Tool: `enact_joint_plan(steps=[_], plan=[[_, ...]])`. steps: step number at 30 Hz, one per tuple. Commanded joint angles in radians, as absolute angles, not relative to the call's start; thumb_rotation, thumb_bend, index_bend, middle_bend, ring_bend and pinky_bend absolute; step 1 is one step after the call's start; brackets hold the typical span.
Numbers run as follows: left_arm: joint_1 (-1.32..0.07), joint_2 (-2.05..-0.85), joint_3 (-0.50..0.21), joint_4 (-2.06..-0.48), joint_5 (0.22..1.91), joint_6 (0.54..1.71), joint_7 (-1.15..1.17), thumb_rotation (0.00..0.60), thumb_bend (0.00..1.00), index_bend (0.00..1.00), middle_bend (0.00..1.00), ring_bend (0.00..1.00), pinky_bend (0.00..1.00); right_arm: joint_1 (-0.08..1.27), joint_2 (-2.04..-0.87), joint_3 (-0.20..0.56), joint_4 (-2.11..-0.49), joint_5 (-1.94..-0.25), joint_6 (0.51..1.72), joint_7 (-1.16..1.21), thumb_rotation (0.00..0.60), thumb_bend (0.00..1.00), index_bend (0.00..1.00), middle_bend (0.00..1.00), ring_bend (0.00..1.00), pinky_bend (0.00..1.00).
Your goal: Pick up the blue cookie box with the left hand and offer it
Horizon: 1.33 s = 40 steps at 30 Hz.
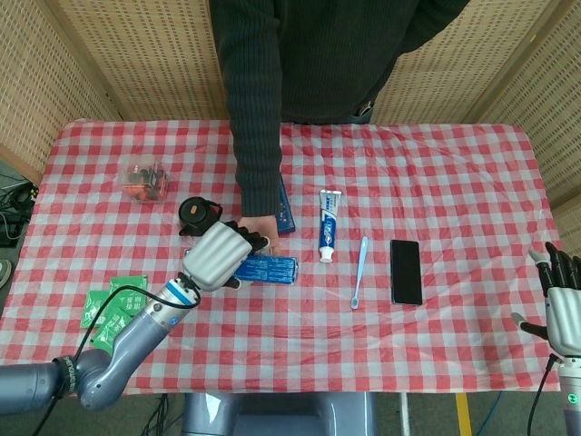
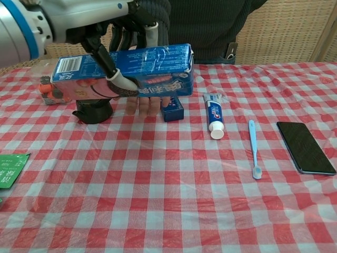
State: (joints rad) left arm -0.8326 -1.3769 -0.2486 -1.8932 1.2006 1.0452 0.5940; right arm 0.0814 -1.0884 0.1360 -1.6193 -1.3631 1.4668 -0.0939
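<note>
**Box lifted, hovering over the waiting palm**

Wicker screens are backing a tabletop [image 1: 436, 173] covered in red-and-white check, and a person in a dark sweater is standing at its far side. The left hand [image 1: 216, 255] is gripping the box [image 2: 126, 71] across its short width, thumb over the front face and fingers behind the far face, and holding it clear of the tabletop. The box's long axis is running sideways, roughly level, jutting out toward the robot's right. The person's hand [image 2: 143, 105] is lying directly below and just behind the box, fingertips peeking out under its lower edge; I cannot tell whether they are touching. The offer looks nearly made: the box probably only needs lowering into that palm. The right hand [image 1: 565, 304] is waiting well apart at the near right edge, fingers spread, holding nothing. A toothpaste [image 1: 327, 224], toothbrush [image 1: 359, 271] and phone [image 1: 406, 271] are lying to the right.
</note>
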Motion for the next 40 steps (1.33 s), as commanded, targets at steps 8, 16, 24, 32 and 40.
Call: enact_joint_plan(steps=[8,16,24,32,40], plan=[[-0.950,-1.564,-0.323,-1.837,0.905,1.153,0.865,0.600,0.02,0.41,0.30,0.36,0.39,0.079,-1.080,0.140,-1.611,-1.357,1.464,-0.068,0.600,0.00,0.13,0.00,0.00,0.00],[-0.946,-1.533,-0.342,-1.885,0.909,1.162,0.783,0.600,0.00,0.00,0.00,0.00,0.00,0.079,-1.074,0.143,-1.608,-1.353,1.461,-0.056,0.600,0.00,0.13,0.00,0.00,0.00],[-0.850,-1.323,-0.370,-2.059,1.049,1.233,0.661,0.600,0.00,0.00,0.00,0.00,0.00,0.078,-1.077,0.135,-1.622,-1.367,1.469,-0.073,0.600,0.00,0.13,0.00,0.00,0.00],[-0.547,-1.083,-0.184,-1.970,1.313,1.365,0.287,0.600,0.00,0.00,0.00,0.00,0.00,0.076,-1.074,0.127,-1.638,-1.387,1.475,-0.075,0.600,0.00,0.13,0.00,0.00,0.00],[-0.335,-1.108,-0.031,-1.707,1.393,1.467,-0.047,0.600,0.00,0.00,0.00,0.00,0.00,0.078,-1.076,0.120,-1.653,-1.406,1.479,-0.091,0.600,0.00,0.13,0.00,0.00,0.00]])
